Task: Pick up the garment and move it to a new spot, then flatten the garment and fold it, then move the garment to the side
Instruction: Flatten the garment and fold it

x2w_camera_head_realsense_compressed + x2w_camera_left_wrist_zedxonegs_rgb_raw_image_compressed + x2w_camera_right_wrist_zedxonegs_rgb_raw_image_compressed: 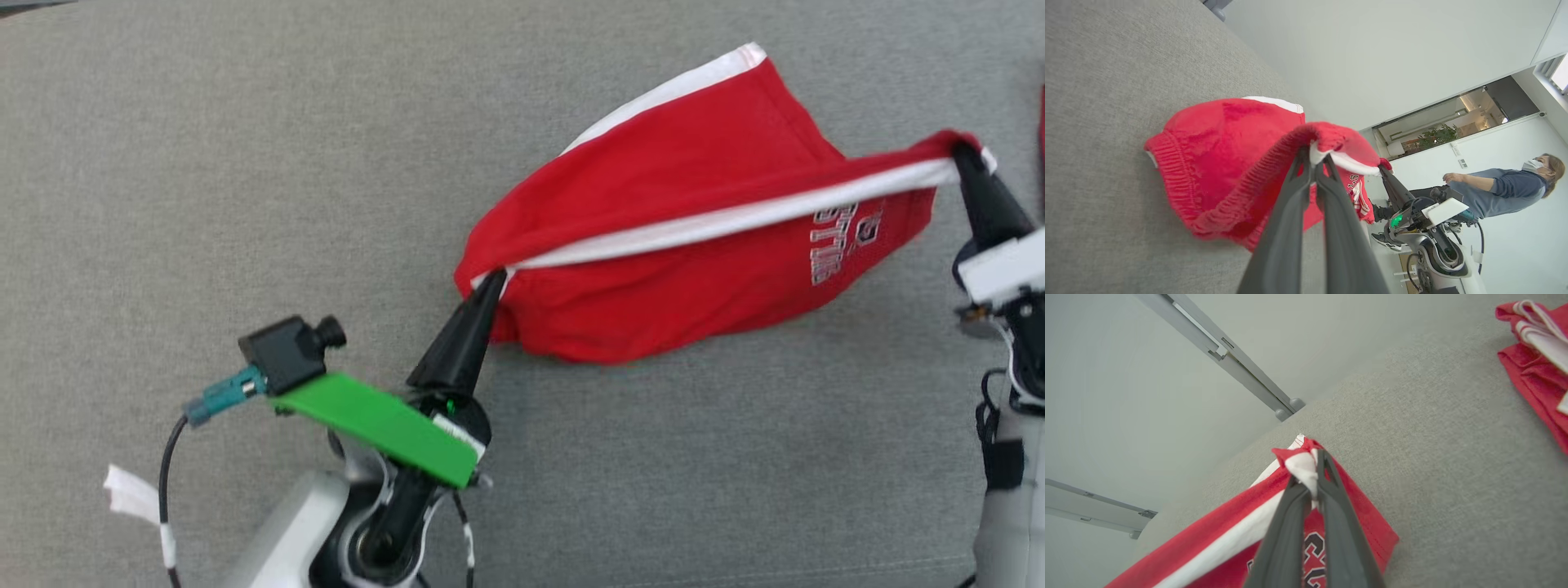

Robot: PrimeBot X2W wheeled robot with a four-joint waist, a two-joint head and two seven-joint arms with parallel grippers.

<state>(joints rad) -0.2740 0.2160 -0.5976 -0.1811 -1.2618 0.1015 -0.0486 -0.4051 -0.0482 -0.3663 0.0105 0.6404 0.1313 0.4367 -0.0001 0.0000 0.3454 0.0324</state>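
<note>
Red garment (678, 269): soft jersey knit with a ribbed elastic band, white side stripe, white trim on the hem and pale block lettering near its right end. It's bunched into a slack pouch shape, not flat. The tabletop (245, 163) is covered in grey felt-like cloth, a fine even weave with no wrinkles.

Left gripper (492, 282): dark tapered jaws closed on the garment's left end, right where the white stripe meets the ribbed band. A green plate (375, 425) sits on that wrist. Right gripper (963, 155): jaws pinched tight on the right end, with red and white cloth wadded at the tips. I see the stripe pulled into a near-straight line between the two grips. The body sags below it and its lower folds look to rest on the tabletop.

There's plenty of bare grey to the left and on the near side. In the right wrist view the tabletop's far edge lies just past the garment, with a metal rail (1241, 359) against the wall beyond. A second red-and-white cloth (1535, 355) lies well apart, toward the right side. A person (1502, 190) stands off the tabletop behind the right arm.
</note>
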